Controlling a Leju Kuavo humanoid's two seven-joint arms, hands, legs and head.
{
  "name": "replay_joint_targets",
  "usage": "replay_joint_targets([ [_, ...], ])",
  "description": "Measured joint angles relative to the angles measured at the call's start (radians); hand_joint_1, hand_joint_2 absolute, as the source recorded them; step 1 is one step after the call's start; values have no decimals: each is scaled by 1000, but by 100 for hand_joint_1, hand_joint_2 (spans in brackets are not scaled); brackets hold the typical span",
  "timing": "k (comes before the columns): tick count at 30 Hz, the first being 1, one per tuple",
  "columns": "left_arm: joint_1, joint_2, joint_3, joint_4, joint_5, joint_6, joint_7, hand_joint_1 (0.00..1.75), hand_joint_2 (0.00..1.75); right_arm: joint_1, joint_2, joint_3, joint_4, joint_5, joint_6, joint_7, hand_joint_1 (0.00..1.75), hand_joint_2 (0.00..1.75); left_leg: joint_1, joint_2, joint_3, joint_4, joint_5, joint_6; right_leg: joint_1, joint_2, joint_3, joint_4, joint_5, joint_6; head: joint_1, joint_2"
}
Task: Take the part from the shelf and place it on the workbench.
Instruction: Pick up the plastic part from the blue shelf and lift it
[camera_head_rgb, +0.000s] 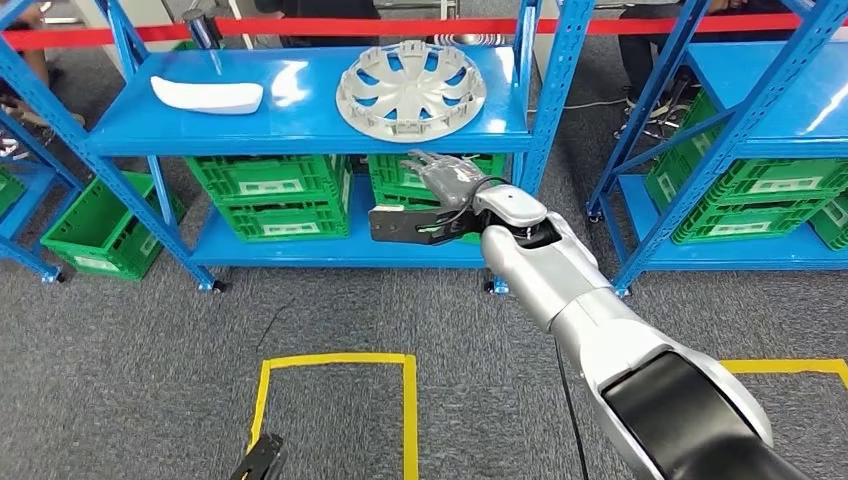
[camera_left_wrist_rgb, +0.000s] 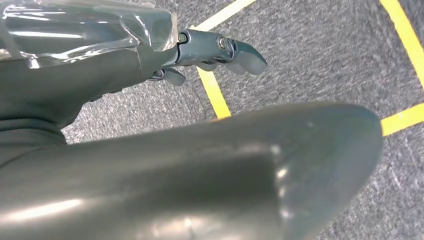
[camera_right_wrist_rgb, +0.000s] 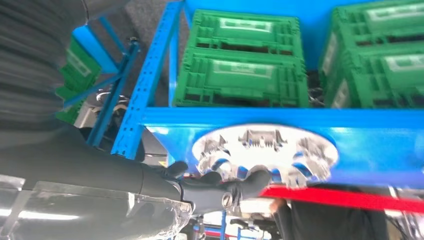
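Note:
A silver wheel cover (camera_head_rgb: 411, 88) lies flat on the blue shelf's top board (camera_head_rgb: 300, 125), right of the middle. To its left on the same board lies a white curved part (camera_head_rgb: 207, 95). My right hand (camera_head_rgb: 448, 178) is raised in front of the shelf edge, just below the wheel cover, fingers apart and holding nothing. In the right wrist view its dark fingers (camera_right_wrist_rgb: 225, 187) reach toward the wheel cover (camera_right_wrist_rgb: 265, 150) without touching it. My left hand (camera_head_rgb: 262, 462) hangs low over the floor; its fingers (camera_left_wrist_rgb: 220, 50) hold nothing.
Green crates (camera_head_rgb: 270, 195) fill the lower shelf behind my right hand. A second blue shelf (camera_head_rgb: 760, 110) with green crates stands at the right. Yellow tape (camera_head_rgb: 335, 360) marks a square on the grey carpet. Red barrier tape (camera_head_rgb: 330, 27) and people stand behind the shelf.

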Motion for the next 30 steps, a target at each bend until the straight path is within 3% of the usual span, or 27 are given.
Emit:
replay_joint_targets([
  [2,1,0,8,0,-2,0,0,0,0,3,6,-3,-4,2,2,-1,0,175,5,0,-71,137,-51,-12,2,1,7,0,-7,-7,-1,0],
  [3,2,0,11,0,-2,0,0,0,0,6,7,-4,-4,3,3,-2,0,175,7,0,-107,196,-63,-16,2,1,12,0,-12,-9,-1,0],
  [4,4,0,12,0,-3,0,0,0,0,9,8,-4,-4,4,3,-2,0,175,8,1,-129,223,-57,-16,3,2,19,0,-17,-10,-1,0],
  [5,6,0,14,0,-4,0,0,0,0,12,9,-5,-4,5,3,-2,0,175,8,1,-131,208,-30,-15,3,3,28,0,-24,-10,-1,0],
  [7,9,0,17,0,-5,0,0,0,0,13,13,-6,-8,6,3,-2,0,175,7,1,-83,78,59,-5,3,4,48,-1,-39,-7,0,0],
  [8,9,1,19,0,-6,1,0,0,0,11,16,-6,-9,7,3,-2,0,175,4,1,-53,13,89,2,5,5,57,-5,-44,-4,0,0],
  [10,9,1,23,0,-9,3,0,0,0,9,20,-7,-12,9,4,-2,0,175,-5,3,-14,-63,100,19,7,6,66,-12,-49,4,0,0],
  [13,12,0,33,-1,-22,7,0,0,0,13,23,-13,-12,17,4,-1,0,175,-7,4,16,-95,79,39,12,2,71,-2,-46,21,0,0],
  [15,13,-2,39,-2,-33,7,0,0,0,11,23,-20,-11,23,5,-1,0,175,-3,1,43,-109,73,48,13,-1,34,66,-55,23,2,0],
  [18,13,-5,50,-2,-42,7,0,0,0,15,23,-27,-9,29,5,-1,0,175,-4,-4,66,-114,54,53,13,-2,-103,251,-102,19,3,0],
  [19,15,-6,53,-2,-45,6,0,0,0,20,21,-29,-7,31,6,-1,0,175,-4,-7,75,-114,44,52,12,-2,-137,279,-115,19,3,0],
  [20,17,-7,57,-2,-50,6,0,0,0,25,20,-32,-4,34,6,0,0,175,-4,-10,87,-114,34,51,12,-2,-153,271,-114,23,4,0],
  [21,18,-8,60,-2,-56,6,0,0,0,27,18,-35,-2,37,5,0,0,175,-4,-12,102,-114,23,48,12,-3,-151,226,-94,29,4,0],
  [23,20,-12,66,-2,-72,5,0,0,0,29,15,-40,3,43,5,0,0,175,-6,-13,134,-112,-5,40,12,-8,-120,81,4,42,4,0],
  [25,20,-15,76,-2,-86,4,2,0,0,31,13,-46,9,49,4,-2,0,175,-9,-14,152,-115,-31,30,17,-10,-91,-9,80,32,3,0],
  [26,20,-16,81,-3,-93,4,4,0,0,31,13,-49,11,52,3,-3,0,175,-10,-13,159,-115,-38,25,19,-10,-85,-20,91,20,3,0],
  [28,18,-17,89,-6,-103,3,5,0,0,29,16,-57,11,56,2,-6,0,175,-8,-11,156,-99,-35,17,16,-5,-70,-24,79,-1,2,0],
  [30,16,-19,97,-7,-111,2,5,0,0,32,17,-62,14,58,0,-8,0,175,-4,-6,104,0,-16,6,9,-2,-42,-33,65,-15,2,0],
])
